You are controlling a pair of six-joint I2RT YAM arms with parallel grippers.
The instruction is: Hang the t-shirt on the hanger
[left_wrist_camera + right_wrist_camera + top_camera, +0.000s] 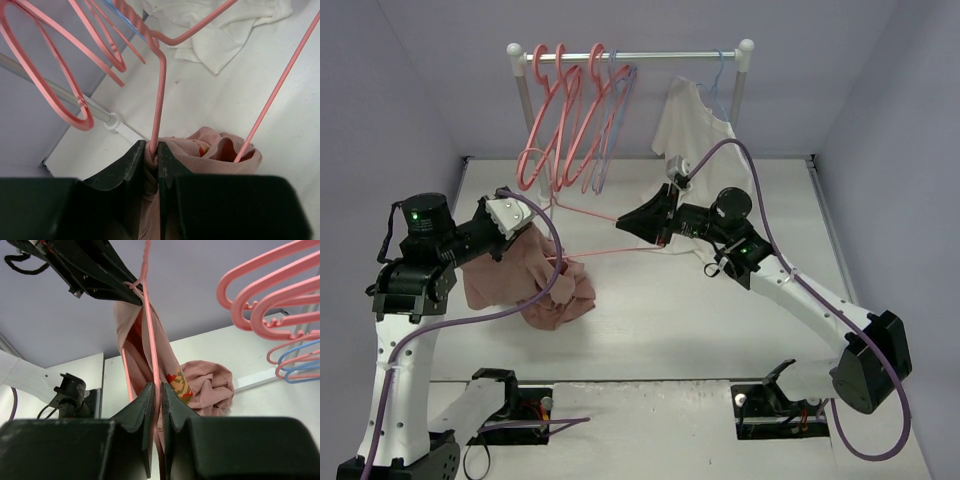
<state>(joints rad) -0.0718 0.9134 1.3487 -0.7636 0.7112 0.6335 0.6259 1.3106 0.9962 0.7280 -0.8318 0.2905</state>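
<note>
The salmon-pink t-shirt (535,285) hangs bunched from my left gripper (508,222) down to the table. In the left wrist view my left gripper (152,152) is shut on the t-shirt (220,150) at its ribbed collar, and a rod of the coral hanger (160,100) passes into the collar between the jaws. The thin hanger (605,250) spans the gap between both grippers. At the table's middle my right gripper (625,225) is shut on it. The right wrist view has that gripper (160,390) pinching the hanger (150,330), with the t-shirt (210,385) and its yellow-and-red print behind.
A white rail (630,56) stands at the back with several coral hangers (560,120) and a lavender one. A white shirt (690,125) hangs at its right end on a pale blue hanger. Grey walls close in the left, right and back sides.
</note>
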